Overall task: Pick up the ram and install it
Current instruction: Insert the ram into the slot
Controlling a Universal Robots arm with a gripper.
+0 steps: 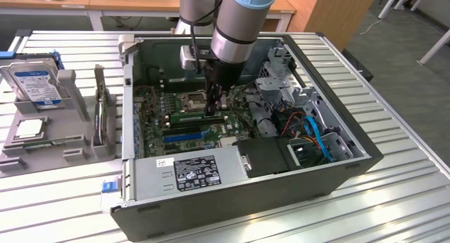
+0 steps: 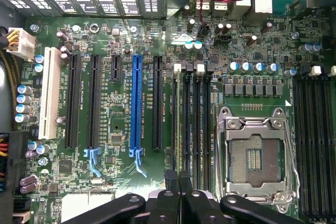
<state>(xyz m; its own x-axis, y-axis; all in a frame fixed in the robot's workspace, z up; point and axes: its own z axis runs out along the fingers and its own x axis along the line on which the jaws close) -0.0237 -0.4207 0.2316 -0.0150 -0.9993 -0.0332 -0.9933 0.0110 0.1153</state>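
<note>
The arm (image 1: 235, 27) reaches down from the top centre of the exterior view into the open case (image 1: 338, 169), which lies on its side on the slatted worktop (image 1: 401, 190). The tool (image 1: 212, 111) is low over the motherboard (image 1: 158, 116), near the middle of the picture. It is narrow, its dark fingers closed on the upper edge of the ram (image 1: 189, 117).

The ram is a green stick lying level across the picture, along the memory slots just below the CPU socket (image 1: 193, 100). I cannot tell whether it is fully seated.

In the wrist view the tool (image 2: 180, 184) has its fingers (image 2: 170, 187) pressed almost together over the black memory slots (image 2: 191, 119). These slots lie between the open CPU socket (image 2: 255, 156) and the long expansion slots, one of which is blue (image 2: 136, 103).

In the exterior view the power supply (image 1: 189, 172) fills the case's lower part. Blue cables (image 1: 320, 137) run at its lower right.

On the exterior view's left, a grey holder (image 1: 70, 148) on the worktop carries a hard drive (image 1: 35, 85), a square CPU (image 1: 29, 128) and an upright card (image 1: 102, 114).
</note>
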